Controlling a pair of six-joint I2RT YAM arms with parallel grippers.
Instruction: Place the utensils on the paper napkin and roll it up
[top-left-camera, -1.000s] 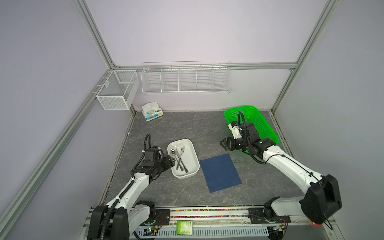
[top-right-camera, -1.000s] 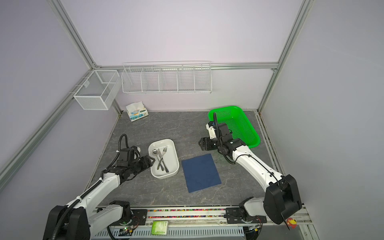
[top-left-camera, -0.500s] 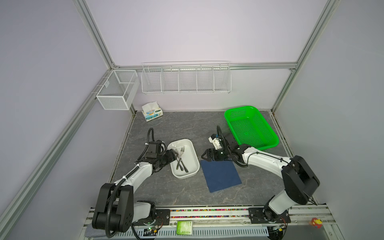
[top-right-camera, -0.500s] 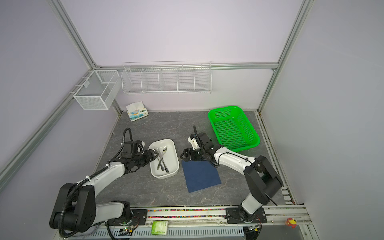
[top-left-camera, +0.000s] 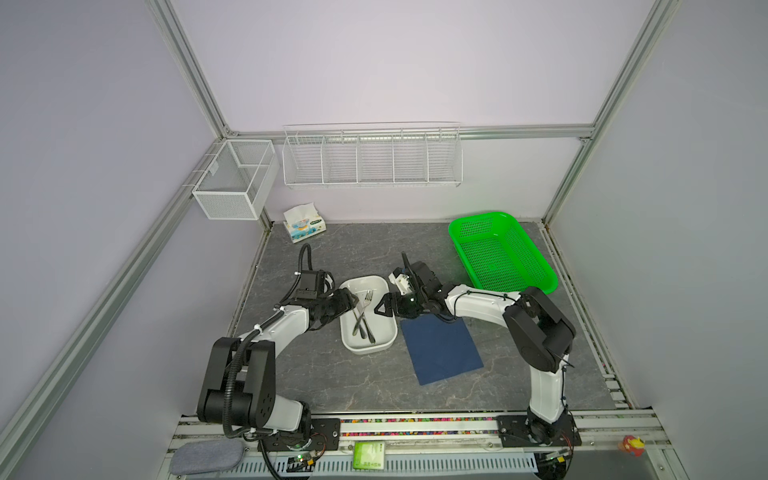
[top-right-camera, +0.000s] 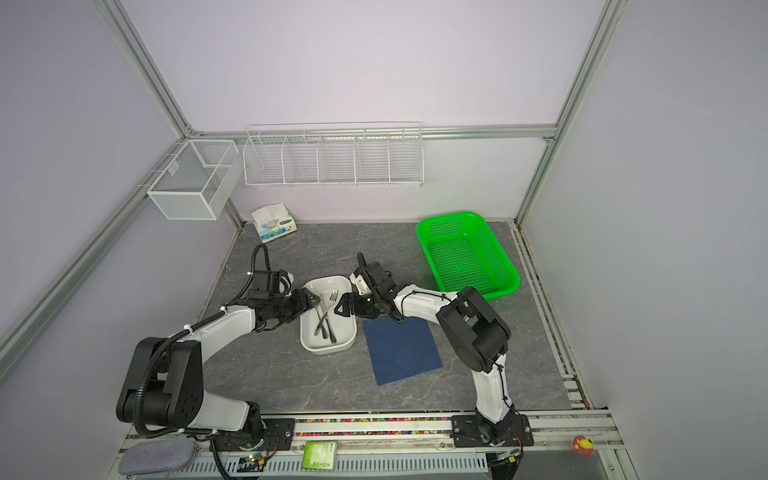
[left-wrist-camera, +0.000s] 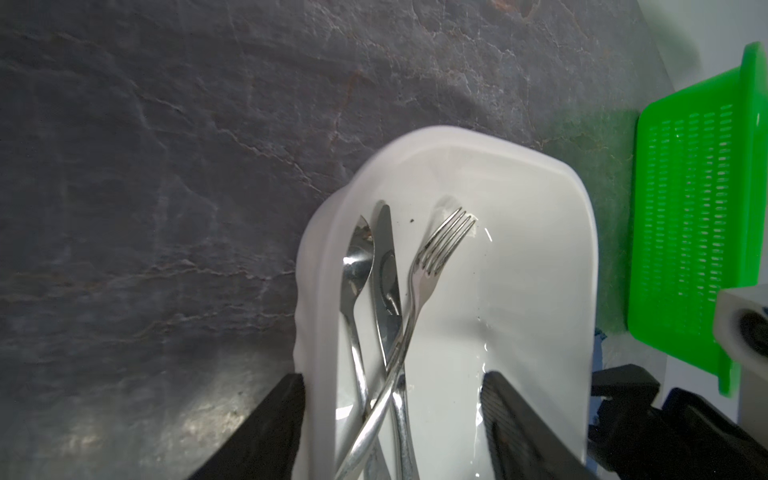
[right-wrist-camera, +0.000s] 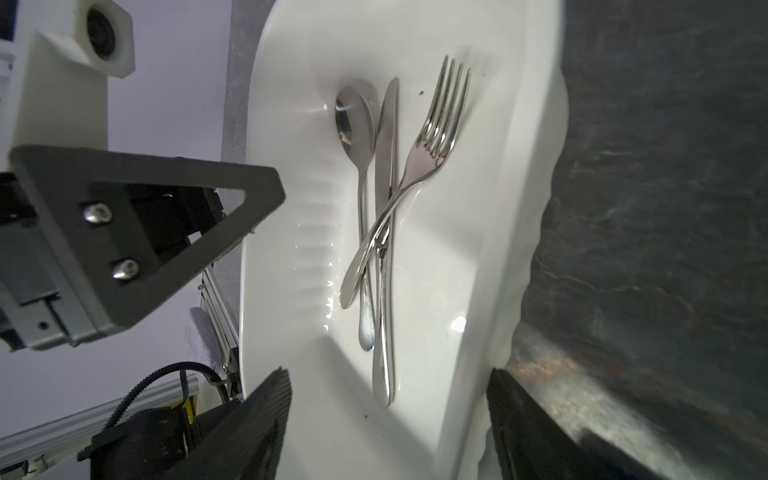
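Left fingers (left-wrist-camera: 270, 432) stand wide apart and hold nothing, one outside the long wall of the white dish (top-left-camera: 368, 349), the other over its floor; right fingers (right-wrist-camera: 262, 424) are also spread and empty, over the dish's opposite long rim; inside the dish lie the utensils (top-left-camera: 363, 318), spoon (right-wrist-camera: 353, 120) and knife (right-wrist-camera: 386, 166) side by side, fork (right-wrist-camera: 436, 137) crossing over both; the paper napkin (top-left-camera: 442, 351) lies flat on the tabletop (top-left-camera: 332, 382) just beside the dish, on the right arm's side; the green basket (top-left-camera: 503, 253) sits well apart from the dish.

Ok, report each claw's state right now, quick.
Left claw: open, holding nothing, at the white dish rim.
Right claw: open, holding nothing, at the dish's opposite side.
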